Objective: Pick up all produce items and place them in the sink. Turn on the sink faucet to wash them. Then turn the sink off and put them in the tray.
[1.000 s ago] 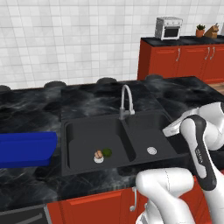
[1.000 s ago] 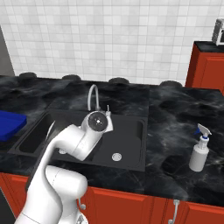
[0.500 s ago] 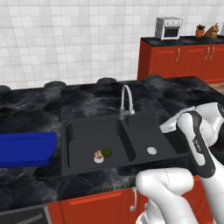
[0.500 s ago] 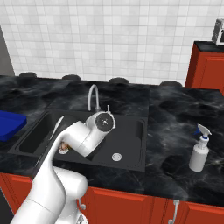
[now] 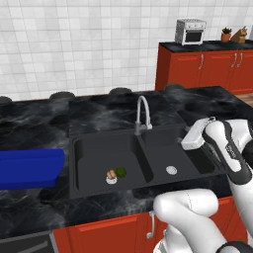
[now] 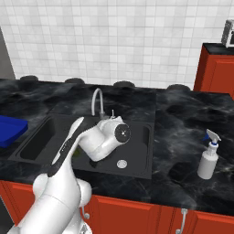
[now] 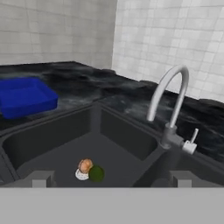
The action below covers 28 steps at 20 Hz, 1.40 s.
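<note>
Left basin of the black sink (image 5: 89,148) holds both produce items: tan lumpy piece (image 5: 111,174) on the drain, dark green ball (image 5: 121,172) touching it. Right basin has just its silver drain (image 5: 171,170). Faucet (image 5: 143,114) stands behind the divider. Blue tray (image 5: 29,168) sits on the table left of the sink. Pincer (image 7: 109,178) hangs over the sink; fingertips (image 7: 40,178) apart, holding nothing.

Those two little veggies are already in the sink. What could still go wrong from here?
The faucet has a small lever that the gripper could miss or knock. The tan piece and green ball touch on the drain, so grasping one may roll the other away.
</note>
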### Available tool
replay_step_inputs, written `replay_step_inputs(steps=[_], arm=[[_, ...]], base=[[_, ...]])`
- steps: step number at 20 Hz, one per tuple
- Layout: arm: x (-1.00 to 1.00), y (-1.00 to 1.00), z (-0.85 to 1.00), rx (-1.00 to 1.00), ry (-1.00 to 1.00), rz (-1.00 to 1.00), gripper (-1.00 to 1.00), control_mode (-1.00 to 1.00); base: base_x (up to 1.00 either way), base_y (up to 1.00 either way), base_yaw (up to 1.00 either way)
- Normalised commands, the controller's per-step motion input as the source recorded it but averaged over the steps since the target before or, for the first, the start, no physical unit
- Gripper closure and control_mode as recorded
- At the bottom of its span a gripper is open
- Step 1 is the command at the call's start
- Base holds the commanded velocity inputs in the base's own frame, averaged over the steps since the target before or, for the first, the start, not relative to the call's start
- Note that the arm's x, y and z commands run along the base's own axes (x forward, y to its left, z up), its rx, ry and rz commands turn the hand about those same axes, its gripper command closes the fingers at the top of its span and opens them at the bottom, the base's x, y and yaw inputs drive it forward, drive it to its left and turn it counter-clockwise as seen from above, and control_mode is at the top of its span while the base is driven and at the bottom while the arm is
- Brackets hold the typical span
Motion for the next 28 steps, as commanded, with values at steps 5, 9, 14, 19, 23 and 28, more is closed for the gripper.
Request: replay_step_inputs(steps=[5,9,14,19,23,28], arm=[[0.35,-0.01,-0.01,0.02,-0.13,0.16,-1.00,-1.00],[0.44,0.00,0.00,0.02,-0.08,0.12,-1.00,-1.00],[0.49,0.00,0.00,0.02,-0.06,0.12,-1.00,-1.00],[0.43,-0.04,-0.08,0.00,-0.01,0.11,-1.00,-1.00],[0.37,-0.10,-0.19,0.03,0.00,0.09,-1.00,-1.00],[0.36,-0.13,-0.17,0.03,0.00,0.08,-1.00,-1.00]], base=[[0.00,0.00,0.00],[0.00,0.00,0.00],[0.00,0.00,0.00],[0.00,0.00,0.00],[0.00,0.00,0.00],[0.00,0.00,0.00]])
